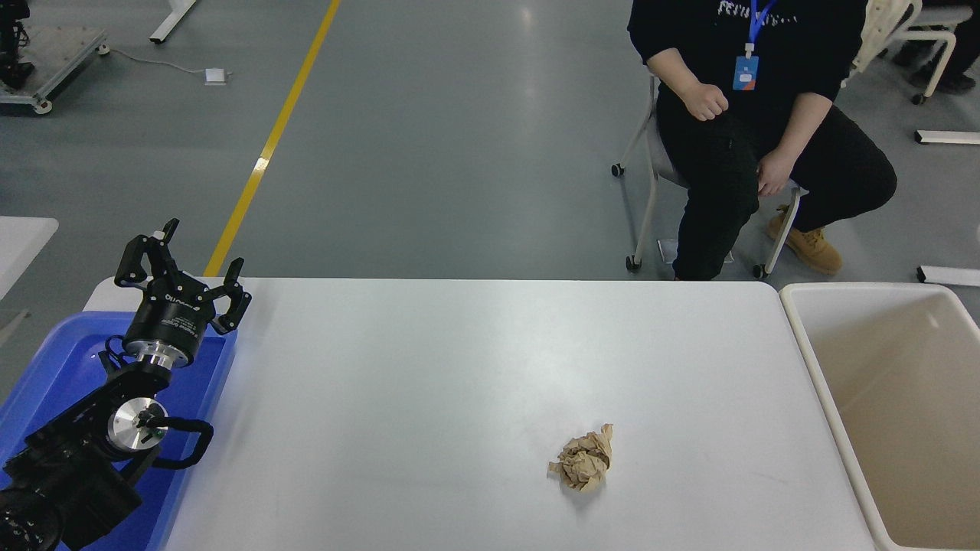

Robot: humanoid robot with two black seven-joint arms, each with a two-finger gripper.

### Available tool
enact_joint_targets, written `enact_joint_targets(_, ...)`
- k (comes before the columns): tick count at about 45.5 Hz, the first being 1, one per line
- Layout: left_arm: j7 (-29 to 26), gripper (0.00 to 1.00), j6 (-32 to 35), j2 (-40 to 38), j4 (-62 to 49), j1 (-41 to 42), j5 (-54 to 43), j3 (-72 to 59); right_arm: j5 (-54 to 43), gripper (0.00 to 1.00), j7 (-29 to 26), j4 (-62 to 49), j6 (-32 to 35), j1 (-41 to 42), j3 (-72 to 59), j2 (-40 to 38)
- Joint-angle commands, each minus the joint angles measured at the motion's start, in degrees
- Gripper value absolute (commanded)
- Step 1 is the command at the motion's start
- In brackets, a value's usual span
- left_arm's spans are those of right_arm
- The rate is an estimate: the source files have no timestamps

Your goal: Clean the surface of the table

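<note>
White bench surface fills the near view, spanning from a blue tray at the left to a beige bin at the right. Nearest on it, a crumpled brown paper ball is seen right of centre. Over the tray, the left pincer is held with fingers spread apart, gripping nothing. Beyond the far edge, a person is seated on a chair.

A wide white tabletop with rounded corners fills the lower frame. One crumpled brown paper ball lies on it, right of center, near the bottom edge.
</note>
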Motion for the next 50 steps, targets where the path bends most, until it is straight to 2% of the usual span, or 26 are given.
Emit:
enact_joint_targets(1, 0.0, 1.00, 0.0, 0.0, 0.0, 0.0, 0.0, 0.0, 1.2, 0.00, -5.0, -2.2, -2.3, -6.6, -0.2, 2.9)
enact_joint_targets(24, -0.1, 1.00, 0.0, 0.0, 0.0, 0.0, 0.0, 0.0, 1.4, 0.00, -4.5, -1.8, -7.3, -17.7, 0.2, 13.8)
enact_joint_targets(46, 0.0, 1.00, 0.0, 0.1, 0.0, 0.0, 0.0, 0.0, 1.3, 0.00, -4.4, -1.9, -8.7, -17.8, -0.1, 15.5)
enact_joint_targets(47, 0.0, 1.00, 0.0, 0.0, 0.0, 0.0, 0.0, 0.0, 1.3, 0.06, -4.4, -2.0, -9.2, -17.8, 0.1, 15.5)
enact_joint_targets(50, 0.0, 1.00, 0.0, 0.0, 0.0, 0.0, 0.0, 0.0, 1.3, 0.41, -4.4, -1.9, -11.2, -17.7, 0.3, 15.4)
